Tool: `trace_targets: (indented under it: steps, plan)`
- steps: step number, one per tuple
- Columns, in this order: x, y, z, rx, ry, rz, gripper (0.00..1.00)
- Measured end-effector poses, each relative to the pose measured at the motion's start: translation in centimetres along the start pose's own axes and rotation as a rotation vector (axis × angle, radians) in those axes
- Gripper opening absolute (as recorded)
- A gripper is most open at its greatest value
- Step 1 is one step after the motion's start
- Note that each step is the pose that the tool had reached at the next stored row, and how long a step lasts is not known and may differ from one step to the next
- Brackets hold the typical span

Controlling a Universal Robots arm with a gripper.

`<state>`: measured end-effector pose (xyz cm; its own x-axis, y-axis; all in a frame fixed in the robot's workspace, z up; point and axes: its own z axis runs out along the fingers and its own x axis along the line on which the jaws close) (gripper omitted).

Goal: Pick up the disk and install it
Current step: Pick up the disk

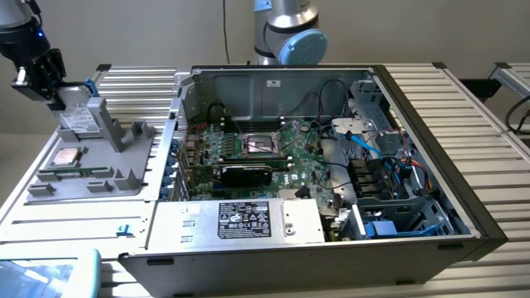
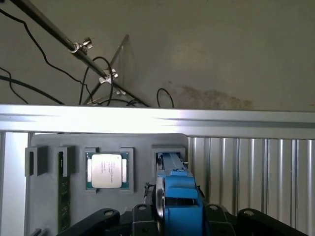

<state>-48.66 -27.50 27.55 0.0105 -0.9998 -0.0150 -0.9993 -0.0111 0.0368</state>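
Claw (image 2: 179, 217) is low over the disk (image 2: 178, 189), whose blue frame sits dead centre in the claw. The claw is pinching it.

The disk stands on edge in a slot of the grey holder (image 1: 83, 186), at the holder's end away from the exterior camera. Its top edge rises above the holder's upright posts.

Next pocket over, the chip (image 2: 107, 170) lies flat, near the disk but apart. Past that, a memory stick (image 2: 61, 196) lies in a narrow slot.

On the disk's other side, the holder's edge meets the ribbed table (image 2: 246, 172). The table's bright rail (image 2: 157, 120) runs just beyond the holder.

The computer case (image 1: 468, 186) sits open-topped at the exterior view's right, with its near wall just beside the holder. The drive cage (image 1: 406, 214) is in the case's corner toward the exterior view's right, well apart from the disk, with the board and cables between them.
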Motion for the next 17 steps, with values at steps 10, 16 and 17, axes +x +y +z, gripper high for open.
trace_targets:
  steps: [10, 16, 17]
  plan:
    - [0.0, 0.03, -0.75, 0.0128, 0.0002, 0.000, 0.37]
    - [-0.1, 0.10, -2.86, 0.0183, 0.0001, 0.000, 0.37]
    - [-0.1, 0.12, -3.31, 0.0189, 0.0002, 0.000, 0.37]
